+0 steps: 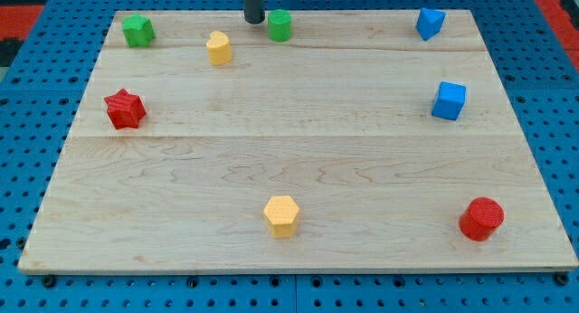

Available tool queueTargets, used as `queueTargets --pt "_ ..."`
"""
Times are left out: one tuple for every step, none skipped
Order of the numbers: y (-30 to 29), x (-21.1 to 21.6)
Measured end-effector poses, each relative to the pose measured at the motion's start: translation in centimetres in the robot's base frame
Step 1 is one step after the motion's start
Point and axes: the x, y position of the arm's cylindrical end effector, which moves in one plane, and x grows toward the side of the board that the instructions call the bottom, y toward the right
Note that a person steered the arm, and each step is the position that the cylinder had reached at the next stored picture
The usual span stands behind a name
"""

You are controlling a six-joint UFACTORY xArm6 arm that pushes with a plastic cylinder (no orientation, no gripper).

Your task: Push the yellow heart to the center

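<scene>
The yellow heart point(218, 48) sits near the view's top left of the wooden board point(298, 150). My tip point(254, 22) is at the board's top edge, to the right of and slightly above the yellow heart, apart from it. The tip stands just left of a green block point(280, 25), close to it. The rod comes down from the view's top.
A green block point(137, 30) is at the top left corner. A red star point(124, 109) is at the left. A yellow hexagon point(282, 215) is at the bottom middle. A red cylinder point(481, 218) is at the bottom right. Two blue blocks point(431, 23) point(449, 100) are at the right.
</scene>
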Motion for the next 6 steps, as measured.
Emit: queueTargets --pt "0.0 0.0" --pt "-3.1 0.0" --pt "-4.6 0.0" --pt "-4.6 0.0" --pt "-5.8 0.0" --pt "-6.5 0.0"
